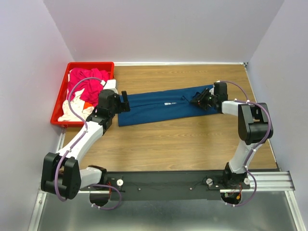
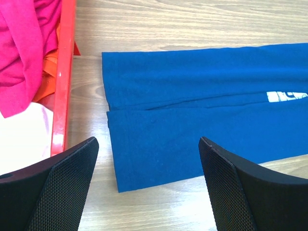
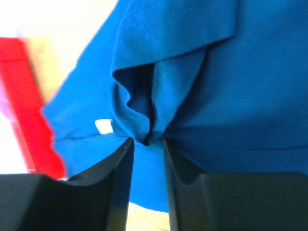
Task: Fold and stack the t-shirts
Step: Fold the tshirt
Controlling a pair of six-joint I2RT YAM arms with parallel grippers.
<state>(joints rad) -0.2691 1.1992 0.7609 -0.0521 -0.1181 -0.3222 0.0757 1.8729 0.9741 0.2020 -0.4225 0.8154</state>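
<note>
A dark blue t-shirt [image 1: 159, 107] lies folded into a long band across the wooden table, its white print [image 2: 286, 96] facing up. My left gripper [image 1: 126, 102] hovers open at the band's left end, its fingers [image 2: 72, 183] wide apart over the shirt's near corner [image 2: 144, 159] and touching nothing. My right gripper [image 1: 196, 100] is at the band's right end. Its jaws [image 3: 147, 140] stand a narrow gap apart, and a puckered fold of the blue cloth [image 3: 144, 110] sits just at their tips. Pink [image 1: 86, 84], white [image 1: 72, 110] and orange [image 2: 48, 72] t-shirts lie heaped in the crate.
The red plastic crate [image 1: 60, 96] stands at the table's back left, close beside the left gripper. Grey walls close in the table on three sides. Bare wood [image 1: 183, 144] lies between the shirt and the arm bases.
</note>
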